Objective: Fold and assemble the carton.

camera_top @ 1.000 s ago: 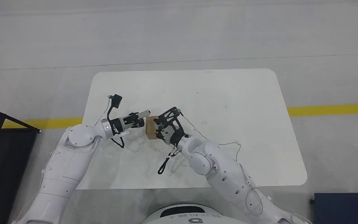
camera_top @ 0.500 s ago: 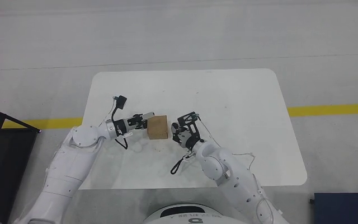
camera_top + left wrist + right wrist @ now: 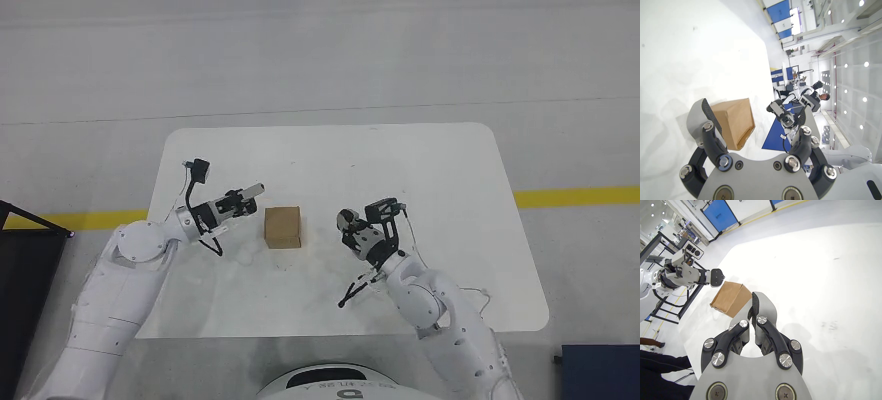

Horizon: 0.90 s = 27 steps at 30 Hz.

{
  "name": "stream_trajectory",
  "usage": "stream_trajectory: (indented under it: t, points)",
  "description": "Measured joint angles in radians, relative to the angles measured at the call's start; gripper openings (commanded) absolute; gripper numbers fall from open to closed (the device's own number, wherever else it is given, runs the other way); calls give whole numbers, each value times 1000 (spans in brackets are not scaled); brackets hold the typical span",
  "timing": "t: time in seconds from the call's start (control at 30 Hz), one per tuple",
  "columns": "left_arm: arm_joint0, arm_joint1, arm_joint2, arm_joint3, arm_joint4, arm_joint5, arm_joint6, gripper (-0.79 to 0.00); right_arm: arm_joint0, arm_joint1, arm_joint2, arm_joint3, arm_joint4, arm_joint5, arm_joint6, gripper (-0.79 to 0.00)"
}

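Observation:
The brown carton (image 3: pixel 283 227) stands folded into a box on the white table (image 3: pixel 440 180), with nothing gripping it. My left gripper (image 3: pixel 251 200) hovers just to its left, open and apart from it. In the left wrist view the carton (image 3: pixel 734 121) lies just beyond one finger (image 3: pixel 705 110), while my left gripper (image 3: pixel 755 113) holds nothing. My right gripper (image 3: pixel 347 221) is a short way to the carton's right, shut and empty. From the right wrist view, the carton (image 3: pixel 730 298) sits past my right gripper (image 3: pixel 753 304), with a ragged flap edge at its near end.
A black cable (image 3: pixel 352 290) hangs off the right arm over the table's near side. The table's front edge lies close to both arms. A black frame (image 3: pixel 20 215) stands off the table to the left.
Both grippers have drawn away from the carton: the right one moved well to the right, the left one slightly left and back. The carton now rests free on the table.

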Motion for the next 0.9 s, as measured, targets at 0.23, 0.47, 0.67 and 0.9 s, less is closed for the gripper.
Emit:
stream_trajectory:
  t: [0.23,0.47,0.67,0.9]
  points:
    - [8,-3,-37,-19,-24,-55,128,-1,-78,13,78,-48,-38,-36,-41,-533]
    - [8,-3,-37,-19,-24,-55,128,-1,-78,13,78,-48,-38,-36,-41,-172]
    - [8,-3,-37,-19,-24,-55,128,-1,-78,13,78,-48,-38,-36,-41,-115]
    - [8,-3,-37,-19,-24,-55,128,-1,-78,13,78,-48,-38,-36,-41,-115]
